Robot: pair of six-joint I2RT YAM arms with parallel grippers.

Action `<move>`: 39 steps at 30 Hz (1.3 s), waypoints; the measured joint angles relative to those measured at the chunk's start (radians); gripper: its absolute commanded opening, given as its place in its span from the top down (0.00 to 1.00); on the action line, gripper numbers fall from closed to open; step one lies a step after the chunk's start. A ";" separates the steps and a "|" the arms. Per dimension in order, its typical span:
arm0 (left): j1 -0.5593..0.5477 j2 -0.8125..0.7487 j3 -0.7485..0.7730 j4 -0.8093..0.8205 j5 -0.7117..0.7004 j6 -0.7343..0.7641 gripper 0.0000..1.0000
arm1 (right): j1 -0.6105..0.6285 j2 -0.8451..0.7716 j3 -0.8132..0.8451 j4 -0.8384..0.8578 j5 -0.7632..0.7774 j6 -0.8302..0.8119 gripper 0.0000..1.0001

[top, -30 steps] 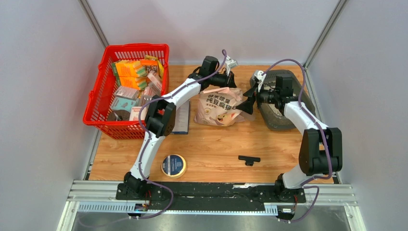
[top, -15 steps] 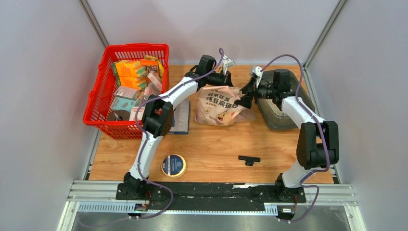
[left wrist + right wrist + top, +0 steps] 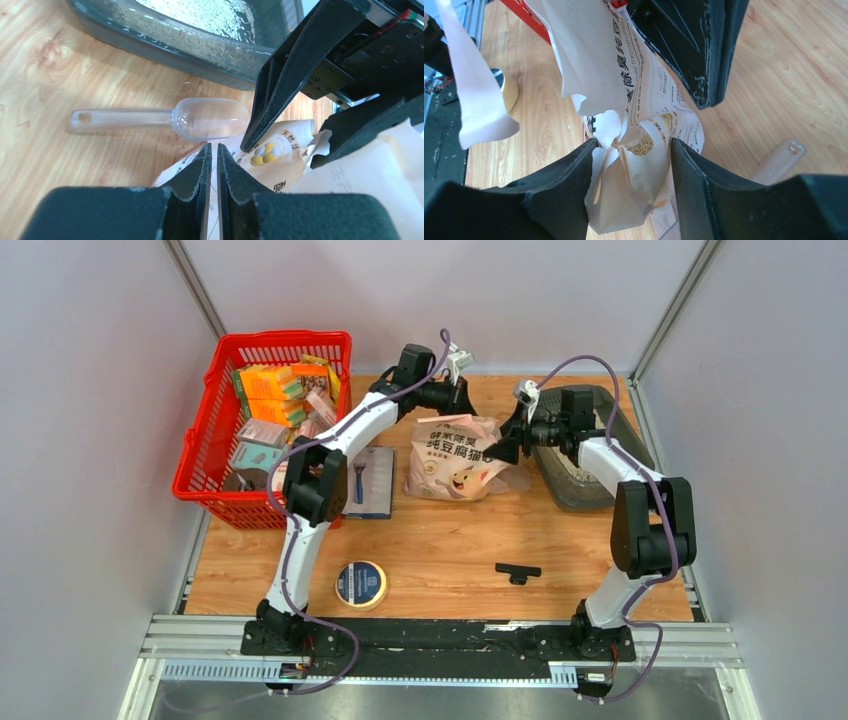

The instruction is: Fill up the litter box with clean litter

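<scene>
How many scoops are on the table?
1: a clear scoop lying on the wood between the bag and the litter box. The basket may hide others.

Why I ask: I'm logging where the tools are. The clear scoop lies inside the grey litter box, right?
Not quite. The clear scoop lies on the wooden table, outside the grey litter box, as the left wrist view shows.
</scene>
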 measured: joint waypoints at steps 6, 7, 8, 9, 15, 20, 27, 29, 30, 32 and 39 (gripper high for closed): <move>0.021 -0.025 -0.008 -0.027 -0.005 0.026 0.85 | 0.000 0.005 -0.033 0.171 -0.010 0.179 0.49; 0.023 -0.027 -0.010 -0.032 -0.007 0.032 0.85 | 0.000 0.006 -0.044 0.198 -0.011 0.205 0.49; 0.024 -0.028 -0.013 -0.039 -0.008 0.039 0.85 | 0.000 0.006 -0.055 0.222 -0.013 0.228 0.50; 0.025 -0.029 -0.014 -0.050 -0.011 0.045 0.85 | 0.000 0.006 -0.063 0.243 -0.016 0.247 0.51; 0.024 -0.032 -0.018 -0.103 -0.021 0.085 0.82 | 0.000 0.006 -0.088 0.304 -0.018 0.299 0.63; 0.036 -0.054 -0.021 -0.173 -0.033 0.130 0.68 | 0.000 0.006 -0.100 0.323 -0.018 0.318 0.74; 0.127 -0.204 -0.059 -0.327 -0.093 0.265 0.56 | 0.000 0.010 -0.105 0.361 -0.018 0.409 1.00; 0.171 -0.279 -0.100 -0.357 -0.109 0.302 0.53 | 0.000 0.017 -0.103 0.370 -0.017 0.446 1.00; 0.187 -0.313 -0.116 -0.374 -0.112 0.315 0.52 | 0.000 0.020 -0.099 0.369 -0.018 0.459 1.00; 0.228 -0.385 -0.153 -0.403 -0.114 0.351 0.50 | 0.002 0.034 -0.075 0.359 -0.017 0.488 1.00; 0.304 -0.591 -0.265 -0.575 -0.088 0.536 0.34 | 0.015 0.047 -0.011 0.265 0.014 0.536 1.00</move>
